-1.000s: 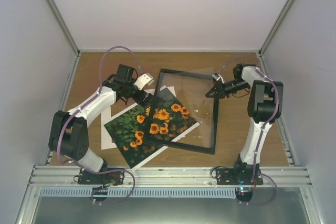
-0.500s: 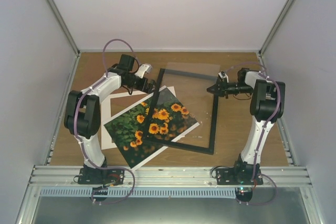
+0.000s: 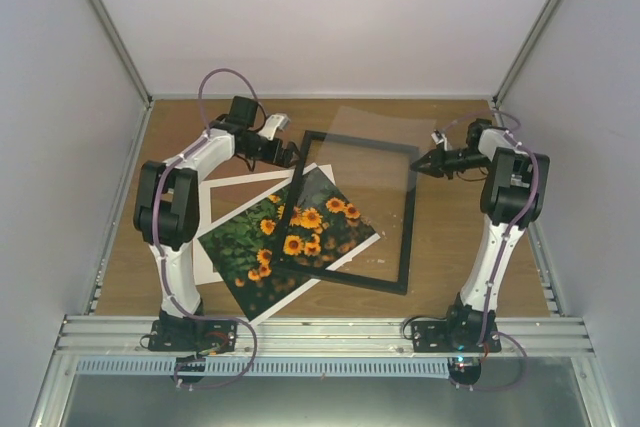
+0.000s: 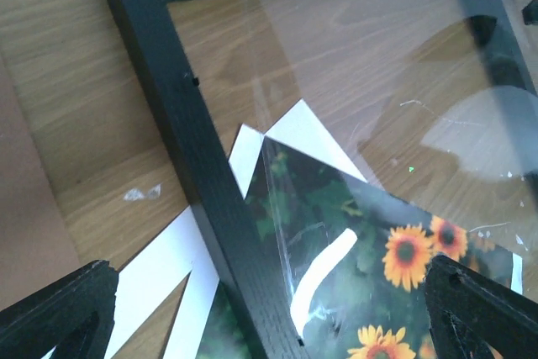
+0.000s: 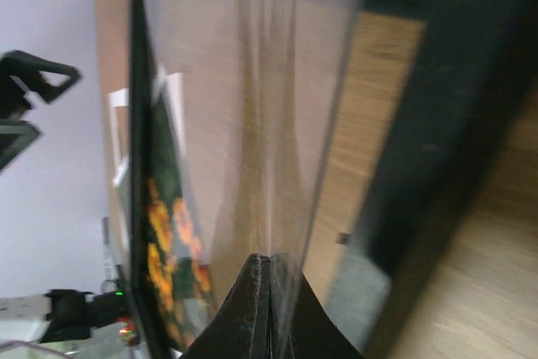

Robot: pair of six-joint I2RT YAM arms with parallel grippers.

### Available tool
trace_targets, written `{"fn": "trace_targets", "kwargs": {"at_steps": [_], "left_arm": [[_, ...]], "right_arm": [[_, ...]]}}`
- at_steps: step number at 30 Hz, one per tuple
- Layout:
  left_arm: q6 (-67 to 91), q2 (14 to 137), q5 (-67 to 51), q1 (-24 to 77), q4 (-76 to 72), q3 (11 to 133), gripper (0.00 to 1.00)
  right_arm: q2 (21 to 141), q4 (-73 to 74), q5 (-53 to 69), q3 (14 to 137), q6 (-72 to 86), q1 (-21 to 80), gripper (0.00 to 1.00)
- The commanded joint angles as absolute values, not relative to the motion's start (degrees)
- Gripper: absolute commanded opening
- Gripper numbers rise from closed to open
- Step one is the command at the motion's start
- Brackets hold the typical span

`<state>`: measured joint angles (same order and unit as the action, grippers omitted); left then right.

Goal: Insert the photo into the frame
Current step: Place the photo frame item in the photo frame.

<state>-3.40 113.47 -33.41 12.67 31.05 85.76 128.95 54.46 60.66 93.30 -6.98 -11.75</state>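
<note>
Back down flat: frame (image 3: 405,237), left tool (image 3: 288,154) off it, spread wide | right tool (image 3: 420,162) pinches clear sheet (image 3: 380,142), holding it up (to make room, I think) | photo (image 3: 250,247) partly on white mat (image 3: 203,232), one corner under frame, not in yet

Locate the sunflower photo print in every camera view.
Top external: the orange-sunflower paper photo lies centre-left, its right part under the thin black rectangular frame.
Left wrist: the photo sits lower right, beside the frame's diagonal rail.
Right wrist: the photo is a narrow strip at left; the frame's rail at right.
Shared landmark: the black frame.
</note>
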Motion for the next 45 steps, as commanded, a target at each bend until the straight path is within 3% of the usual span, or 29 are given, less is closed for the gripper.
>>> {"fn": "trace_targets", "kwargs": {"at_steps": [1, 14, 18, 24, 31, 41, 45], "left_arm": [[-3.7, 115.0, -34.3, 14.6, 29.5, 89.0, 0.99], [5.8, 126.5, -42.5, 21.4, 27.1, 102.8, 0.9], [8.9, 128.6, -39.4, 22.9, 25.5, 103.7, 0.91], [16.0, 132.4, -30.2, 23.9, 23.7, 105.5, 0.84], [17.5, 135.8, -32.0, 24.0, 21.9, 106.8, 0.82], [21.7, 137.8, -42.0, 24.2, 16.3, 106.7, 0.66], [20.9, 136.5, -42.0, 24.1, 16.1, 106.5, 0.51]], "right_arm": [[129.6, 57.8, 49.2, 97.6, -11.8, -12.9, 0.01], [129.9, 59.8, 39.1, 98.6, -14.9, -13.8, 0.0], [130.1, 60.6, 40.0, 99.0, -16.3, -13.8, 0.01], [129.8, 60.5, 41.3, 97.0, -16.7, -13.9, 0.01], [130.1, 60.0, 42.0, 96.1, -16.8, -14.1, 0.04], [131.7, 59.5, 46.0, 95.7, -16.5, -15.0, 0.12], [131.3, 59.9, 47.7, 95.7, -17.3, -15.2, 0.11]]}}
